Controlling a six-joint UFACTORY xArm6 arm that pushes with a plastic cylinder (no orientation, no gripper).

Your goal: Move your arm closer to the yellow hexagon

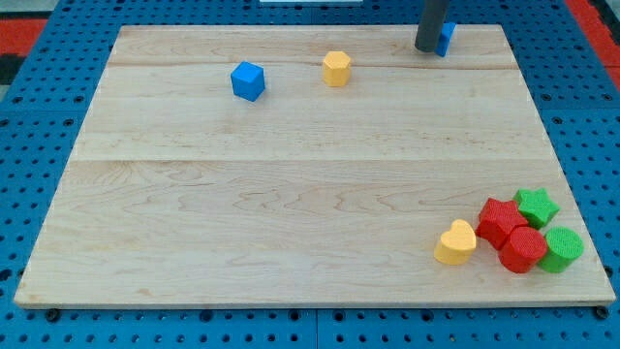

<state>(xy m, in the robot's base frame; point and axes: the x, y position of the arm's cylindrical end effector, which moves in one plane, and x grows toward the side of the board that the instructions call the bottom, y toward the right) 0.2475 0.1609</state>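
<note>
- Lying under everything, the wooden board [310,174] is the one large thing here, and I place all else by the yellow hexagon [336,69], which sits near the board's top edge, a little to the view's right of the middle.
- Coming down at the view's top, well to the right of the yellow hexagon, is my one dark rod; my tip [427,48] rests on the board touching, or just beside, a blue block [446,39] that it half hides, so I cannot tell that block's shape.
- My rod has no jaws and holds nothing; it can only push.
- I judge the move still to be made: clear board lies between my tip and the hexagon, so a slide toward the view's left should meet nothing.
- Far below and to the right of the hexagon, five blocks crowd one corner, touching one another:
- two red blocks [501,221], [523,249];
- two green, a star [537,206] and a rounder one [560,248];
- one yellow heart [455,243].
- Near the hexagon's left stands a blue cube [248,80].
- Counted: two blue, two yellow, two red, two green.
</note>
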